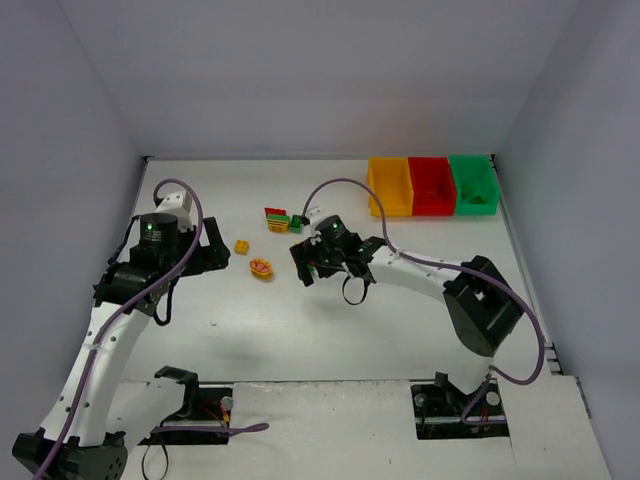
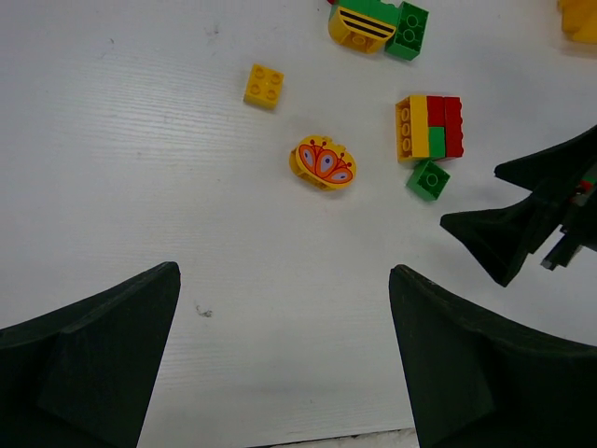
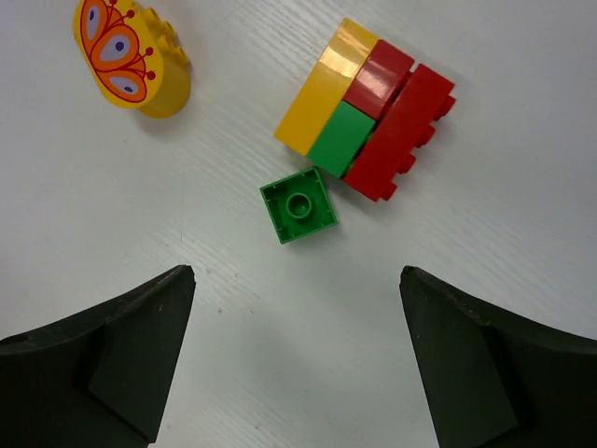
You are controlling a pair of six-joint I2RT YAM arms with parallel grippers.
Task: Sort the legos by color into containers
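My right gripper (image 3: 297,280) is open, low over the table just short of a small green lego (image 3: 298,205) lying studs down. Touching that brick's far corner is a stack of yellow, green and red legos (image 3: 366,123). A yellow butterfly-print lego (image 3: 131,56) lies to the left. My left gripper (image 2: 284,271) is open and empty above bare table, well short of the butterfly lego (image 2: 324,162) and a small yellow lego (image 2: 264,86). Three containers stand at the back right: yellow-orange (image 1: 390,186), red (image 1: 432,186), green (image 1: 473,185).
A bee-striped yellow and green lego (image 2: 364,23) and a green brick (image 2: 408,31) lie farther back. The right gripper's fingers (image 2: 504,233) are still short of the mixed stack (image 2: 429,128). Grey walls enclose the table on three sides.
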